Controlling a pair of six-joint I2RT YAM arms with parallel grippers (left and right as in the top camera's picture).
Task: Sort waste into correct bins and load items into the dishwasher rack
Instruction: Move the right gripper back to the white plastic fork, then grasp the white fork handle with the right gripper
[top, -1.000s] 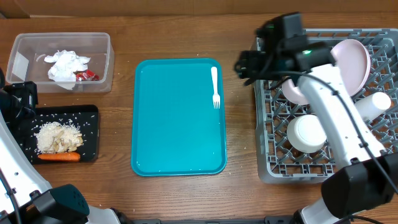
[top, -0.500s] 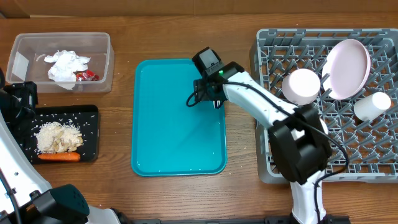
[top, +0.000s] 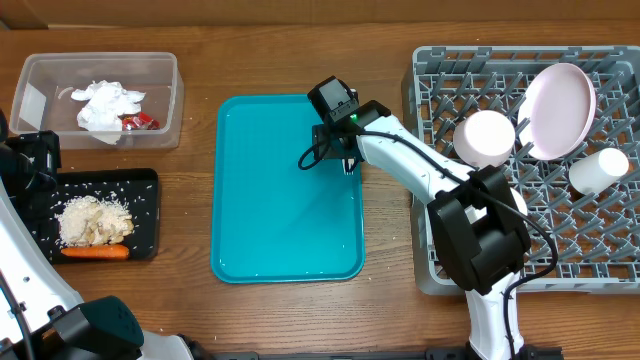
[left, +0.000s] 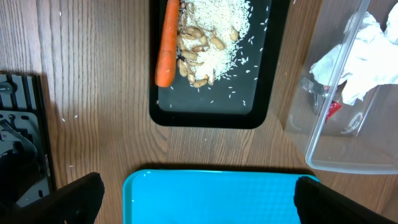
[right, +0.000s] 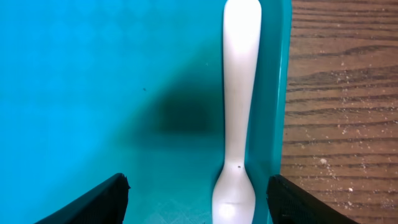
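Right tool (right: 198, 202), spread open, straddles white fork (right: 241, 93) lying lengthwise along teal tray (right: 93, 62) edge, handle pointing away.

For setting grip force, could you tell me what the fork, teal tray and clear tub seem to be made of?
The fork looks like white plastic: matte, one moulded piece. The teal tray seems smooth plastic, faintly glossy, with a raised rim. The clear tub appears thin transparent plastic; the wood shows through its wall.
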